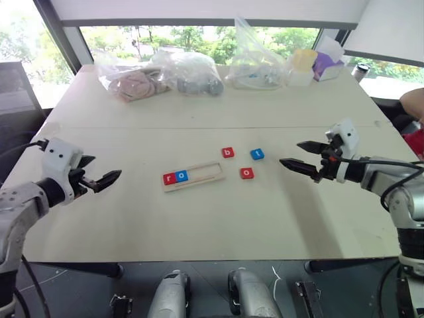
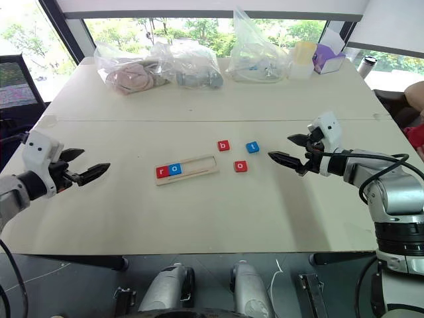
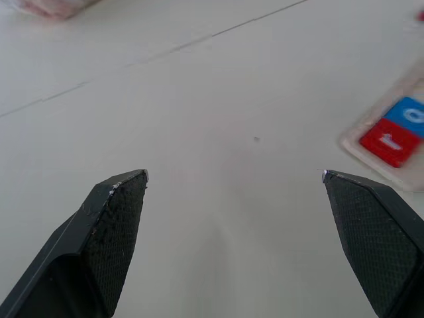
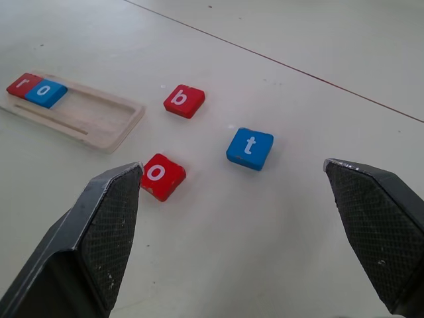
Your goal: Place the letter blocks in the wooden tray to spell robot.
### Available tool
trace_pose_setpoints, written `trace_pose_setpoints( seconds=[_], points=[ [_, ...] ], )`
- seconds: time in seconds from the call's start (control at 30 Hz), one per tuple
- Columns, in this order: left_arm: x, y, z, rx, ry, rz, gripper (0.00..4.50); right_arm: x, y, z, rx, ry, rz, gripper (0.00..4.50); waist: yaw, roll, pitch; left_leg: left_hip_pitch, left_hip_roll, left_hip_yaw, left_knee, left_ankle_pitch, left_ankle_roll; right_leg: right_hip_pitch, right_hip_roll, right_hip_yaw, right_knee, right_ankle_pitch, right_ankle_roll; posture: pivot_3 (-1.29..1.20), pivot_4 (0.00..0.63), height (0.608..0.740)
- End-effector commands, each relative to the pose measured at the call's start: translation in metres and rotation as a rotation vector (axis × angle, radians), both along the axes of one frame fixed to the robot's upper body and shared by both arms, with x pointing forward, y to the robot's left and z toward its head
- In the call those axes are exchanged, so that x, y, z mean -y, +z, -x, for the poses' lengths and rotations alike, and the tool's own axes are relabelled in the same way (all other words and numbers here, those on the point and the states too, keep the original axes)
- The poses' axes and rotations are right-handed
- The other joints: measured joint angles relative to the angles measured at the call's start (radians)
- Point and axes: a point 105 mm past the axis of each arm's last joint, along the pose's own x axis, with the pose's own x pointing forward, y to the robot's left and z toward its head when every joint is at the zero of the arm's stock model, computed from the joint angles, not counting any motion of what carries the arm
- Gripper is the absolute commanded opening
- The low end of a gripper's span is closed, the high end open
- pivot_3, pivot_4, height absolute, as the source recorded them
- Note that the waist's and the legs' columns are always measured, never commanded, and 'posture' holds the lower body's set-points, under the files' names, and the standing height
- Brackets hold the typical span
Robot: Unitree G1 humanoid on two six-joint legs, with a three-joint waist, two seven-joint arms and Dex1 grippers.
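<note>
The wooden tray (image 1: 199, 175) lies mid-table with a red "r" block (image 1: 169, 178) and a blue "o" block (image 1: 181, 175) side by side at its left end. To its right, loose on the table, sit a red "b" block (image 1: 228, 152), a blue "t" block (image 1: 257, 154) and a red "o" block (image 1: 247, 173). My right gripper (image 1: 295, 156) hovers open to the right of these loose blocks, pointing at them. Well left of the tray my left gripper (image 1: 103, 171) hangs open, nothing between its fingers.
Clear plastic bags (image 1: 159, 76) of assorted items line the table's far edge, with a yellow-lidded container (image 1: 303, 65) and a purple box (image 1: 326, 66) at the far right. A person's arm (image 1: 414, 103) shows at the right edge.
</note>
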Motion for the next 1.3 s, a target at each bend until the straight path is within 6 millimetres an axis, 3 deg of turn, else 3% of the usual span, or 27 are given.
trace_pose_setpoints(
  seconds=[0.03, 0.13, 0.23, 0.37, 0.53, 0.63, 0.73, 0.93, 1.2, 1.3],
  points=[
    [0.006, 0.017, 0.002, 0.017, -0.108, -0.043, 4.42, -0.004, 0.015, 0.005, 0.026, 0.03, 0.023, 4.5, 0.0, 0.0, 0.0, 0.0, 0.0, 0.0, 0.0, 0.0, 0.0, 0.0, 0.0, 0.0, 0.0, 0.0, 0.0, 0.0, 0.15, 0.74],
    [0.018, 0.021, 0.002, -0.014, -0.23, -0.076, 4.42, -0.017, 0.023, 0.016, -0.013, 0.11, -0.034, 4.5, 0.002, 0.0, 0.0, 0.0, 0.0, 0.0, 0.0, 0.0, 0.0, 0.0, 0.0, 0.0, 0.0, 0.0, 0.0, 0.0, 0.15, 0.74],
    [0.04, 0.012, 0.001, -0.066, -0.415, -0.154, 4.42, -0.05, 0.025, 0.053, -0.097, 0.339, -0.05, 4.5, 0.005, 0.001, 0.0, 0.0, 0.0, 0.0, 0.0, 0.0, 0.0, 0.0, 0.0, 0.0, 0.001, 0.0, -0.001, 0.0, 0.15, 0.74],
    [0.067, -0.001, -0.022, -0.062, -0.554, -0.189, 4.42, -0.067, 0.031, 0.057, -0.061, 0.337, -0.073, 4.5, 0.003, 0.0, 0.0, 0.0, 0.0, 0.0, 0.001, 0.0, 0.0, 0.0, 0.001, 0.0, 0.0, 0.0, 0.0, 0.0, 0.15, 0.74],
    [0.081, -0.009, -0.039, -0.077, -0.634, -0.172, 4.42, -0.067, 0.028, 0.059, -0.049, 0.291, -0.082, 4.5, 0.001, 0.0, 0.0, -0.001, 0.0, 0.001, 0.003, 0.0, 0.0, 0.001, 0.002, 0.0, 0.0, 0.001, 0.002, 0.0, 0.15, 0.74],
    [0.091, -0.012, -0.059, -0.005, -0.606, -0.226, 4.42, -0.063, 0.022, 0.062, -0.055, 0.257, -0.082, 4.5, 0.003, 0.0, 0.0, -0.002, 0.0, 0.0, 0.003, -0.001, 0.001, 0.0, 0.002, 0.0, 0.0, 0.002, 0.004, 0.0, 0.15, 0.74],
    [0.101, -0.026, -0.068, -0.005, -0.626, -0.238, 4.42, -0.063, 0.02, 0.062, -0.041, 0.231, -0.084, 4.5, 0.005, 0.0, 0.0, -0.002, 0.0, 0.001, 0.005, -0.001, 0.001, 0.001, 0.004, 0.0, 0.0, 0.003, 0.005, 0.0, 0.15, 0.74],
    [0.11, -0.051, -0.062, -0.074, -0.703, -0.257, 4.42, -0.061, 0.017, 0.063, -0.033, 0.201, -0.086, 4.5, 0.0, -0.001, 0.0, -0.003, 0.002, 0.0, 0.009, -0.001, 0.002, 0.001, 0.007, 0.001, 0.001, 0.003, 0.005, 0.0, 0.15, 0.74],
    [0.101, -0.082, -0.074, -0.101, -0.6, -0.366, 4.42, -0.058, 0.015, 0.064, -0.023, 0.165, -0.091, 4.5, 0.007, 0.001, -0.002, -0.001, 0.003, -0.001, 0.012, -0.001, 0.003, 0.004, 0.007, 0.001, 0.002, 0.003, 0.004, 0.0, 0.15, 0.74],
    [0.101, -0.093, -0.069, -0.143, -0.618, -0.362, 4.42, -0.057, 0.015, 0.063, -0.021, 0.159, -0.089, 4.5, 0.007, 0.002, -0.005, 0.0, 0.004, -0.002, 0.014, -0.001, 0.003, 0.006, 0.007, 0.001, 0.002, 0.004, 0.002, 0.0, 0.15, 0.74]
  ],
)
